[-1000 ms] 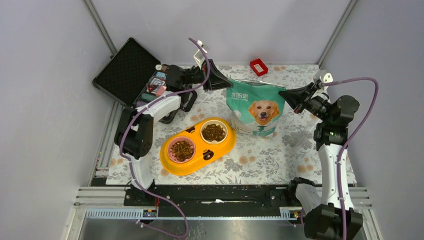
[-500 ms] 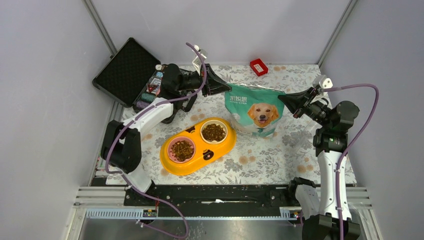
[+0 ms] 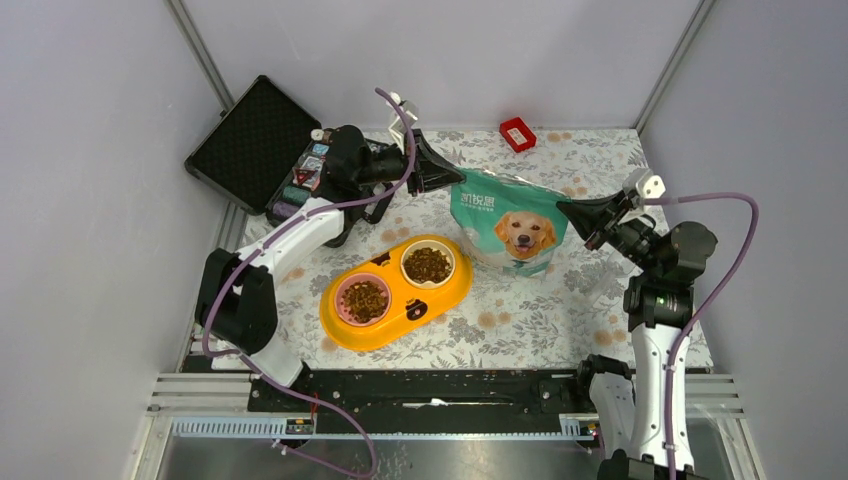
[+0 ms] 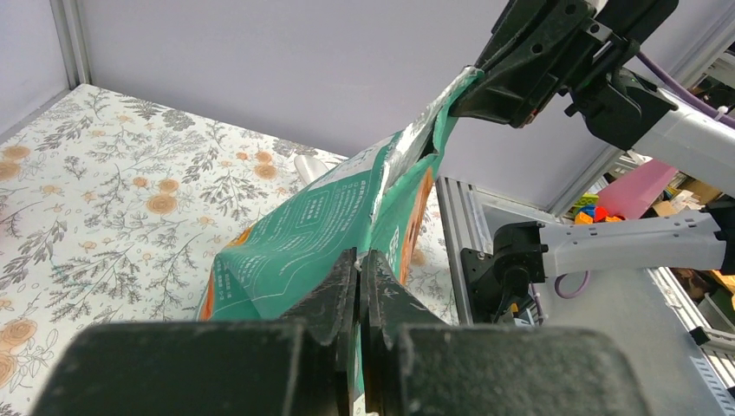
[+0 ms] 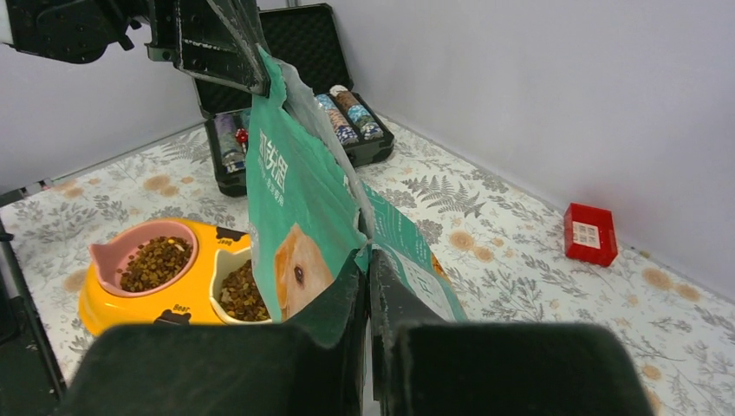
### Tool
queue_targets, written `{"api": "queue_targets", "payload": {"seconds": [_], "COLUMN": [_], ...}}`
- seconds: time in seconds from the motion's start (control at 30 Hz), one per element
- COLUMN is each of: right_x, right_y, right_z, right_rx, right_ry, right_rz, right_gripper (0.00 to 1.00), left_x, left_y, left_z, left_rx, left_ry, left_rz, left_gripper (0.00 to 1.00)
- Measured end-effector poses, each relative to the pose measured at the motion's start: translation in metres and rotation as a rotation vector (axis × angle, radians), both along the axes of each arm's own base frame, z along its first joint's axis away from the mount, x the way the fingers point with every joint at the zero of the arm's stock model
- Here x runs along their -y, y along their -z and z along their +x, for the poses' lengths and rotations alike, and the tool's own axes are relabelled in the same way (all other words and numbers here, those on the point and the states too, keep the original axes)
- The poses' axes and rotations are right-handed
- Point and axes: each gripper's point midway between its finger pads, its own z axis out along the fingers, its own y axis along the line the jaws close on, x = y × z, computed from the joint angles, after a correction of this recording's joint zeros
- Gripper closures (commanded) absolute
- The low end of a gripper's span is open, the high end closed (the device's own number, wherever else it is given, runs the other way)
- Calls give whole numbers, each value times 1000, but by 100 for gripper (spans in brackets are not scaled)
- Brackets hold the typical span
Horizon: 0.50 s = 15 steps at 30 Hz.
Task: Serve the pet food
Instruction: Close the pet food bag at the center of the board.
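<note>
A teal-and-white pouch [image 3: 510, 225] printed with a golden retriever stands behind the yellow double feeder [image 3: 395, 325], its top edge stretched between my two grippers. My left gripper [image 3: 456, 178] is shut on the pouch's top left corner, and the wrist view shows the pouch [image 4: 303, 234] pinched at the left gripper [image 4: 359, 260]. My right gripper [image 3: 563, 208] is shut on the top right corner, also shown at the right gripper [image 5: 364, 260] with the pouch [image 5: 295, 199] in its jaws. Pet food [image 3: 427, 264] fills the white bowl, and more pet food [image 3: 365, 298] fills the pink bowl.
An open black case [image 3: 255, 135] with coloured chips lies at the back left, close behind my left arm. A small red box [image 3: 517, 133] sits at the back edge of the floral mat [image 3: 520, 320]. Grey walls enclose three sides.
Both grippers have stayed at about the same height with the pouch still held. The right one came a little nearer, and the pouch's top edge is still about level.
</note>
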Motion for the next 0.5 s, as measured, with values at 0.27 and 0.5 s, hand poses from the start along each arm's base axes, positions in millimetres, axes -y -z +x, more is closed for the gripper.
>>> {"api": "queue_targets", "payload": {"seconds": [0.27, 0.5], "right_x": [0, -1], "right_y": [3, 1], "right_z": [-4, 11], "right_rx": [9, -105], "right_ry": [6, -28], "right_rz": [-10, 61], "right_gripper": [100, 100], "left_x": [-2, -5], "left_y": [0, 4], "left_z": [-10, -13], "left_rx": [9, 4], "left_ry": [7, -3], "left_rz": [-16, -67], "left_gripper": [100, 100]}}
